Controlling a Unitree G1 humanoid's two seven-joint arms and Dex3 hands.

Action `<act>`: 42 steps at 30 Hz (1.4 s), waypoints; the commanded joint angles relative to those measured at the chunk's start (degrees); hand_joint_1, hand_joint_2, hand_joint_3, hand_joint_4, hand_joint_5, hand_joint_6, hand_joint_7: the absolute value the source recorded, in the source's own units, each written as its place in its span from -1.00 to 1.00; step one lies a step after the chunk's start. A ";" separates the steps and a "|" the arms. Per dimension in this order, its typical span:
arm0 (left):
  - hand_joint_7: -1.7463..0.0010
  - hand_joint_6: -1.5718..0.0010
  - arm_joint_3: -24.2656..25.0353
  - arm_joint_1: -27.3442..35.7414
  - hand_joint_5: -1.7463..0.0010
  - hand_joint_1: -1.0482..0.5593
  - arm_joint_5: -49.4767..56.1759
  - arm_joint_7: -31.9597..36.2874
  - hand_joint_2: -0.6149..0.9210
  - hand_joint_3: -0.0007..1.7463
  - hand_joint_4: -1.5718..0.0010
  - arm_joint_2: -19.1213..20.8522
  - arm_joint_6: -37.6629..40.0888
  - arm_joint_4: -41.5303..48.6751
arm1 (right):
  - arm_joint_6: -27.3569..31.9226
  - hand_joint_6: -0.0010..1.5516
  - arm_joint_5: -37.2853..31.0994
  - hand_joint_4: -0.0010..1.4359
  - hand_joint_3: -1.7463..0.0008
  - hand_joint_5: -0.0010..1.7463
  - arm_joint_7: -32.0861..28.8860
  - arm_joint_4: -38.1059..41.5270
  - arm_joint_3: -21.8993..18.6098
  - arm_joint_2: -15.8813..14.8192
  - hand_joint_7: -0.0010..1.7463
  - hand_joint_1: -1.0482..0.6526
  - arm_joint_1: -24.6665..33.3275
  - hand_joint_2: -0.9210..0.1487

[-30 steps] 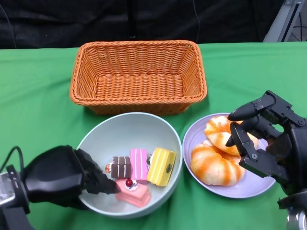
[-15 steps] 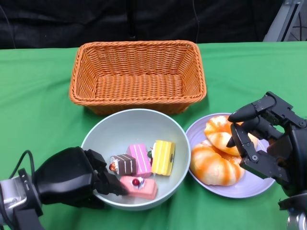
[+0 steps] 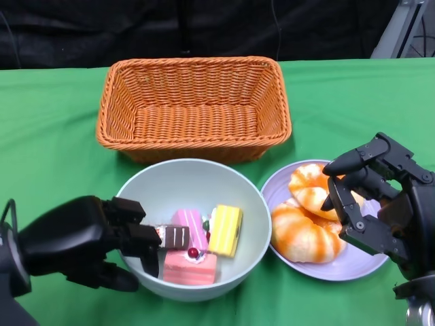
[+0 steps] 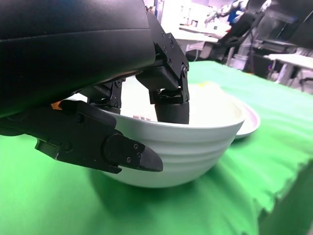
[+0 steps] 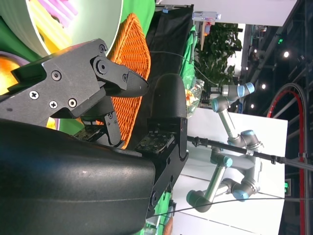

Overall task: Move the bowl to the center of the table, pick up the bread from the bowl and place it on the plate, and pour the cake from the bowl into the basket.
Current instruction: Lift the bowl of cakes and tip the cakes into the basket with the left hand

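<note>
A pale green bowl (image 3: 234, 197) sits in front of the basket and holds several toy cakes: yellow (image 3: 224, 229), pink striped (image 3: 189, 224), chocolate (image 3: 176, 237) and pink with a cherry (image 3: 190, 266). My left hand (image 3: 85, 238) grips the bowl's left rim, fingers inside and thumb outside. The left wrist view shows that grip on the bowl (image 4: 190, 156) close up. Two orange croissant breads (image 3: 302, 234) lie on the lilac plate (image 3: 340, 272). My right hand (image 3: 377, 197) hovers over the plate's right side, fingers apart, holding nothing.
An orange wicker basket (image 3: 194, 102) stands empty just behind the bowl; it also shows as the basket (image 5: 128, 58) in the right wrist view. The plate nearly touches the bowl's right side. Green cloth covers the table.
The bowl has shifted slightly to the right, toward the plate, and the cakes have slid inside it. My left hand has turned at the rim. The right hand has stayed put.
</note>
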 commanded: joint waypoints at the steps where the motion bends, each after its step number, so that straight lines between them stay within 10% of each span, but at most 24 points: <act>1: -0.24 0.09 2.50 1.94 -0.94 0.01 -6.92 -5.50 1.00 -0.71 0.23 2.02 -1.94 -2.71 | -1.05 -0.21 -0.59 -0.09 0.16 0.84 -0.30 0.23 -0.61 -0.56 0.52 0.09 -0.05 -0.63; 15: -0.20 0.06 7.66 5.89 -0.77 -0.01 -28.12 -25.25 1.00 -0.59 0.14 2.87 0.37 -10.51 | -1.08 -0.21 -0.98 -0.09 0.13 0.83 -0.27 0.47 -0.49 -0.19 0.53 0.09 0.05 -0.62; 35: -0.29 -0.02 18.46 -0.28 -0.90 0.07 -36.94 -34.40 0.99 -0.56 0.05 -8.93 4.12 -11.12 | -0.61 -0.23 -1.84 -0.10 0.08 0.83 -0.81 1.49 0.16 -0.12 0.56 0.11 -0.13 -0.58; 42: -0.39 0.00 19.74 -1.25 -1.00 0.18 -42.20 -39.18 0.59 0.13 0.13 -12.80 8.68 -12.00 | -0.37 -0.25 -1.90 -0.13 0.08 0.84 -0.45 1.35 0.21 -0.30 0.58 0.13 0.04 -0.60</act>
